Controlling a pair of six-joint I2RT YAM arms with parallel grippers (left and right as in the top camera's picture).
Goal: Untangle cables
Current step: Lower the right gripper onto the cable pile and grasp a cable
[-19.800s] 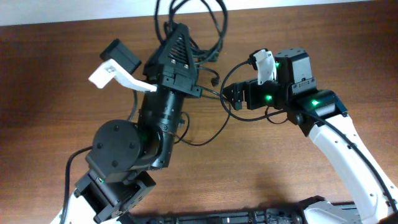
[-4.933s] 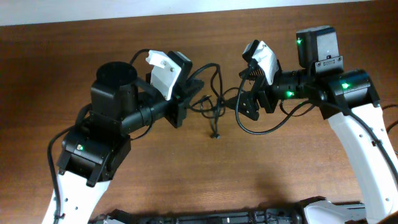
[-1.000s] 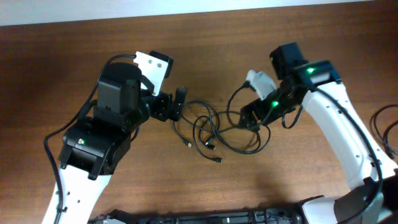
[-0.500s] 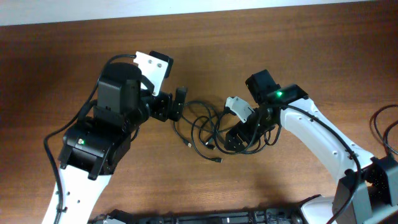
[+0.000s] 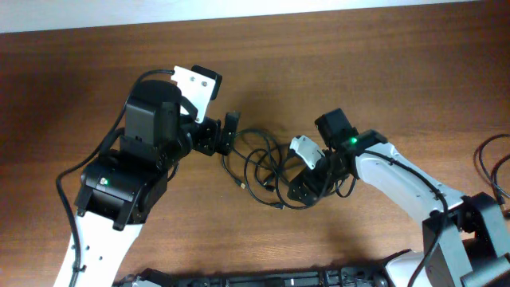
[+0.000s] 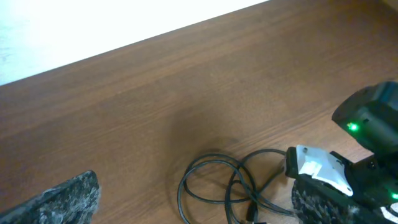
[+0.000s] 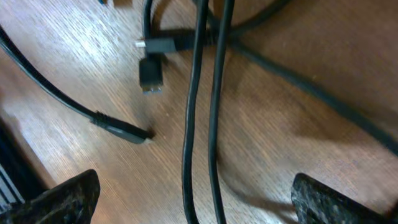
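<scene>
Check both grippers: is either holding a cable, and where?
Nothing is held. The right gripper stands open over the cables; the left gripper is open beside them.

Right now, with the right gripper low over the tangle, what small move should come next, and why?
Probably ease the right gripper down and close it on the cables: two strands run side by side between its open fingers and rise off the table, so a short descent should catch them. The left gripper hangs open beside the pile, holding nothing.
</scene>
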